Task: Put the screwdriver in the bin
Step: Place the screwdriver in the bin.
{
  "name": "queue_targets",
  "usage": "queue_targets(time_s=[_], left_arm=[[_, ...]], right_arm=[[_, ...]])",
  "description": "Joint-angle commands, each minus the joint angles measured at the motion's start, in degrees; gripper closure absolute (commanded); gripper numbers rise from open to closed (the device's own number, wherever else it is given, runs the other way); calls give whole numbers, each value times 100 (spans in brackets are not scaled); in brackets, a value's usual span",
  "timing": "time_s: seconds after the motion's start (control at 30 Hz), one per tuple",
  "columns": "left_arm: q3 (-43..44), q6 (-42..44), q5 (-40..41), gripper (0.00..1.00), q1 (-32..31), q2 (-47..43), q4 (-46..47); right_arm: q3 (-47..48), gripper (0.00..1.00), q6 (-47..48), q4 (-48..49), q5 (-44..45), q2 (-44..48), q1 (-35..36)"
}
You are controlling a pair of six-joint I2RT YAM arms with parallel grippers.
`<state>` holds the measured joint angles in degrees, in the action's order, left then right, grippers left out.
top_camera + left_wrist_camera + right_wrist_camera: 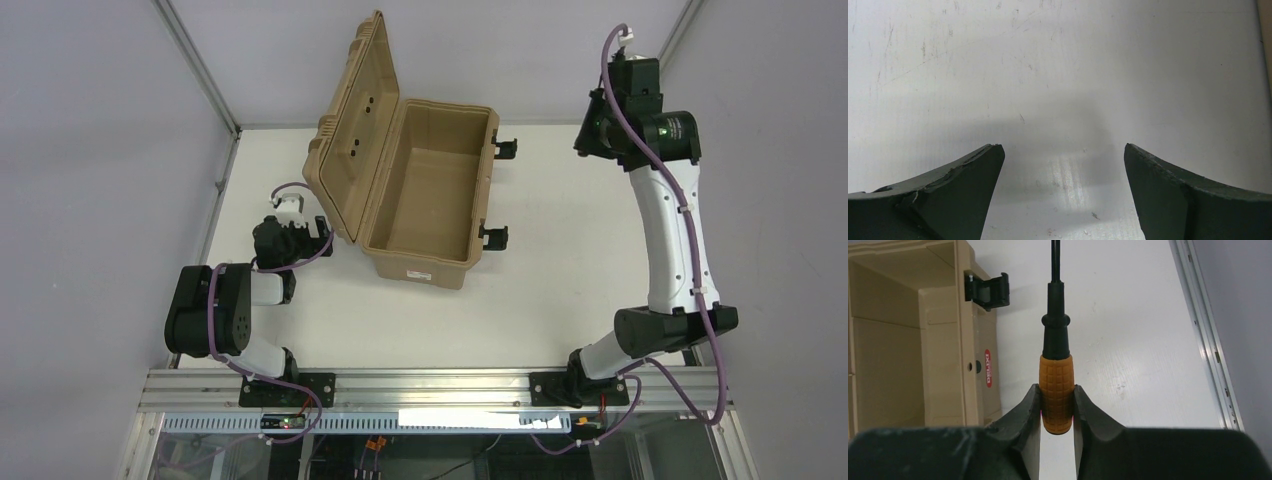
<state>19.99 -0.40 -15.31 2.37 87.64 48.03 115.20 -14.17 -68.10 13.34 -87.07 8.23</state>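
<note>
Your worktop (560, 290) is a plain white sheet, framed by an aluminium rail (430, 388) along the near edge and grey walls on the other sides. The bin (400, 262) stands directly on it, left of centre and toward the far edge, turned slightly askew. Its lid (358, 130) is swung open to the left and stands nearly upright. A small white label (420, 274) faces you on the near wall, and two black latches (494, 236) hang from the right wall. In the left wrist view, the surface shows fine scratches and dull scuffs (1058, 75). In the right wrist view, faint smudges (1120, 387) mark the white beside the bin's right wall.
</note>
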Motion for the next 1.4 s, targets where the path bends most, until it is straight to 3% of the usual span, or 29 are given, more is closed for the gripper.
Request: queue_targets(time_s=[0.0, 0.47, 0.73, 0.97, 1.37], left_arm=[[-21, 54, -95, 1, 76, -106, 277], [-21, 57, -95, 1, 72, -111, 286], [-21, 49, -95, 1, 72, -107, 286], [-21, 50, -95, 1, 74, -106, 286], [-21, 50, -95, 1, 67, -111, 286]], right_arm=[[394, 100, -536, -326, 433, -78, 566], [530, 100, -1650, -21, 1913, -569, 2701], [825, 100, -2004, 262, 2322, -1060, 3512], [985, 100, -2374, 280, 2644, -1696, 3859], [-538, 100, -2766, 1385, 2391, -2041, 3866]])
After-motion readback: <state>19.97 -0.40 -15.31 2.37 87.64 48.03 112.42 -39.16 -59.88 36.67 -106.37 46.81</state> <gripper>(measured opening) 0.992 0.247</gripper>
